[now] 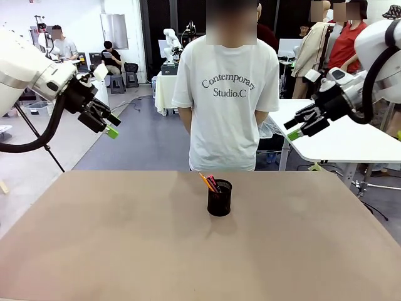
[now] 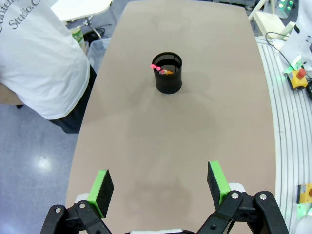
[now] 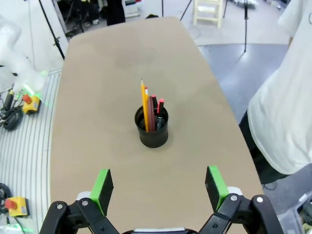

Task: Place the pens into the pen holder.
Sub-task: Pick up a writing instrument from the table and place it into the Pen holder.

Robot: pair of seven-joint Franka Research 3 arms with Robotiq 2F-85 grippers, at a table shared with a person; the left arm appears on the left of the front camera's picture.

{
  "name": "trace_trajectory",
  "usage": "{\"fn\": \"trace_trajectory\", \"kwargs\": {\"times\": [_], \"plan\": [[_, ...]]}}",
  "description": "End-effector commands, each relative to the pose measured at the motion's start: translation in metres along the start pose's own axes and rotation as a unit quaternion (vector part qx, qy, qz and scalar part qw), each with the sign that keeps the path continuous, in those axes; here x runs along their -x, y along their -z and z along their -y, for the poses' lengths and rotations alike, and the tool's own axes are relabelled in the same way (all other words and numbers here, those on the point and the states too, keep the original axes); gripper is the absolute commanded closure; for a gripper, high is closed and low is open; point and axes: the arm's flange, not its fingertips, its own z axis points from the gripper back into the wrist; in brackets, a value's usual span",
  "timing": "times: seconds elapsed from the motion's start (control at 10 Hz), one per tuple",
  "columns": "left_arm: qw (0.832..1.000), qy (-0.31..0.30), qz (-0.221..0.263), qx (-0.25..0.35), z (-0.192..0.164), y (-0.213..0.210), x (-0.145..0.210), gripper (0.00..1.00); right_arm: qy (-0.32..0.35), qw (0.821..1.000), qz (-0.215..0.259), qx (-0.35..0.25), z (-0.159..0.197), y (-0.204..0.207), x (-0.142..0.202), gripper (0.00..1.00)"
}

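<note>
My left gripper (image 1: 108,125) hangs in the air above the table's left edge, well clear of the tabletop (image 1: 125,238); its green pads stand wide apart with nothing between them, as my left wrist camera also shows (image 2: 161,187).

Moving toward the middle, the pen holder (image 1: 219,199) stands upright on the table, nearer the far edge than mine, and roughly midway between the left and right edges. Inside it I see the pens, among them the yellow-orange pencil (image 3: 144,105) leaning tallest, the thin reddish-pink pen (image 3: 149,112) just beside it, and the red-and-black marker (image 3: 159,111) at its other side. All rest within the mesh cup, tips up. I find no loose pen on the bare tabletop in any of my views.

Behind the far edge a person in a white shirt (image 1: 227,100) stands with hands behind their back, not reaching in.

On the right, my right gripper (image 1: 299,128) hovers high over the table's right edge, jaws spread wide and empty, seen the same from its wrist camera (image 3: 158,187).

As I judge it, the task looks finished: every pen is in the holder and nothing remains for me to pick up.
</note>
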Motion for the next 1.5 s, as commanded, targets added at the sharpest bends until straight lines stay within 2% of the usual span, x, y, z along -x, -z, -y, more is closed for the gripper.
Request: {"fn": "trace_trajectory", "kwargs": {"times": [0.0,0.3,0.5,0.6,1.4], "plan": [[1.0,-0.006,-0.005,0.004,0.001,-0.002,-0.002,0.0,0.011,1.0,-0.009,-0.016,0.004,-0.022,-0.011,0.0],[1.0,-0.006,-0.005,0.004,0.001,-0.002,-0.002,0.0,0.011,1.0,-0.013,-0.005,-0.002,-0.048,-0.02,0.0],[1.0,-0.006,-0.005,0.004,0.001,-0.002,-0.002,0.0,0.008,1.0,-0.015,0.008,-0.005,-0.048,-0.02,0.0],[1.0,-0.006,-0.005,0.004,0.001,-0.002,-0.002,0.0,-0.001,1.0,0.001,0.0,-0.001,-0.046,-0.016,0.0],[1.0,-0.006,-0.005,0.004,0.001,-0.002,-0.002,0.0,-0.001,1.0,0.001,0.0,-0.001,-0.046,-0.016,0.0]]}}
